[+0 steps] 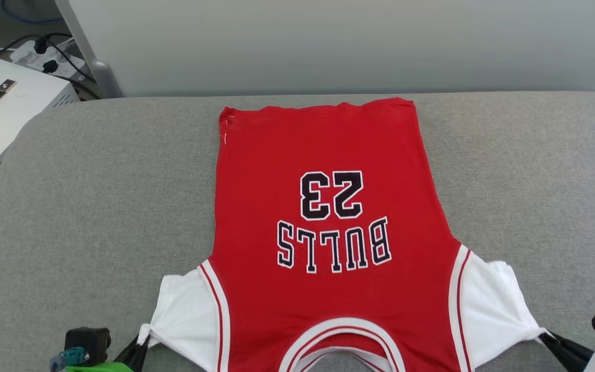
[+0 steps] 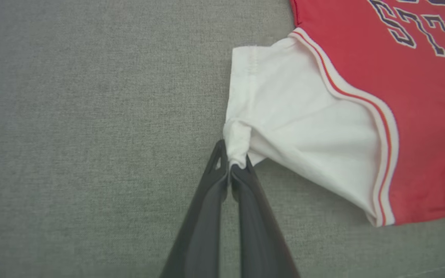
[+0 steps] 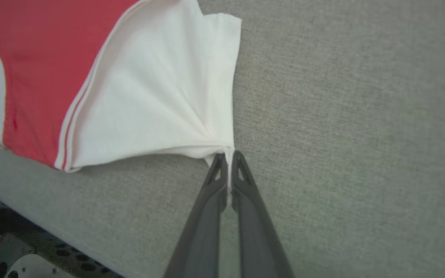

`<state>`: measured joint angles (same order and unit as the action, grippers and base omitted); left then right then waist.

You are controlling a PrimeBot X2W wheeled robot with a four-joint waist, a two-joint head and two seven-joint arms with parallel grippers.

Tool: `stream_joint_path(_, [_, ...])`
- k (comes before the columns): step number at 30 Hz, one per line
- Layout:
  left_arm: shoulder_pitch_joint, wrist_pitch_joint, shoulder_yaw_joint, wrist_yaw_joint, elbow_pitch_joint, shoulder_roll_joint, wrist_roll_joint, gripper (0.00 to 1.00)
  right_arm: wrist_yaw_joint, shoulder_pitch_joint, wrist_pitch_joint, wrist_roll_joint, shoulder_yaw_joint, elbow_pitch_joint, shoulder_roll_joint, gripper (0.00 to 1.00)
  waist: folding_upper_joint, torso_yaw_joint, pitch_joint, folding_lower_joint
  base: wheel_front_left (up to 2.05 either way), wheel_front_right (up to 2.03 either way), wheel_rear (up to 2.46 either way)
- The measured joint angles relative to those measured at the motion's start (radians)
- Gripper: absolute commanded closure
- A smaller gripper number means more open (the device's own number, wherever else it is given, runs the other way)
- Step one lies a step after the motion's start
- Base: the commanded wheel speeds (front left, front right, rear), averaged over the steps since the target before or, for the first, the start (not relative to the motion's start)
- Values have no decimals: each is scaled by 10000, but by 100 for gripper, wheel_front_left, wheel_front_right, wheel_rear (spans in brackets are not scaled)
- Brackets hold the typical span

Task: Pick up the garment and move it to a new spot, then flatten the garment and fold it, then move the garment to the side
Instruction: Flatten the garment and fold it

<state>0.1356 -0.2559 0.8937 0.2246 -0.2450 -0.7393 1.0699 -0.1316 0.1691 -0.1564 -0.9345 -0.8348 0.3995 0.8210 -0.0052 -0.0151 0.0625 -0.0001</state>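
**Jersey Spread Flat, Both Sleeve Tips Pinched**

The red jersey-style T-shirt with white short sleeves (image 1: 323, 206) lay flat, lettering up, on the grey woven-fabric surface (image 1: 96, 206), with its collar nearest the robot. The left gripper (image 2: 232, 162) was clamped on one white sleeve tip. The right gripper (image 3: 229, 156) was clamped on the other, and both sleeves were drawn outward.

At frame centre the right gripper (image 3: 228, 158) pinches the corner of the garment (image 3: 157, 100) by its white sleeve, red body upper left, over the grey cushion (image 3: 354, 127).
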Motion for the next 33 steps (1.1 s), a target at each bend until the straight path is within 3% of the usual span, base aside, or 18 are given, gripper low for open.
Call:
stream_joint_path(7, [-228, -2, -40, 267, 364, -134, -42, 100, 0, -1336, 1133, -94, 1135, -872, 65, 100, 0, 83, 50, 0, 0, 0, 0])
stream_joint_path(8, [-226, -2, -35, 282, 416, -128, -121, 100, 0, -1436, 1294, -38, 1290, -943, 52, 91, 0, 102, 63, 0, 0, 0, 0])
stream_joint_path(9, [-226, 0, -29, 309, 485, -127, -207, 100, 0, -1511, 1482, 52, 1411, -1062, 35, 65, 0, 115, 80, 0, 0, 0, 0])
stream_joint_path(10, [-223, -2, -40, 355, 558, -127, -255, 100, 0, -1536, 1678, 201, 1498, -1202, 21, 0, 0, 124, 100, 0, 0, 0, 0])
stream_joint_path(18, [-98, 0, -414, 740, 1534, -98, -754, 100, 0, -1139, 2508, 1133, 3442, -2474, 307, 0, 0, 219, 412, 0, 0, 0, 0])
stream_joint_path(25, [474, 4, -477, 1160, 2629, -115, -1590, 100, 0, 1280, 3369, 2013, 5676, -3557, 345, 0, 0, 545, 987, 0, 0, 0, 0])
stream_joint_path(29, [996, 29, -372, 1279, 3028, -59, -1908, 100, 0, 3098, 4629, 2228, 6038, -3643, 15, 0, 0, 857, 1417, 1, 0, 0, 0])
stream_joint_path(33, [1432, 31, -274, 1313, 3244, 245, -2301, 100, 0, 5127, 6433, 2274, 5697, -2978, -209, 0, 0, 1207, 1921, 1, 0, 0, 0])
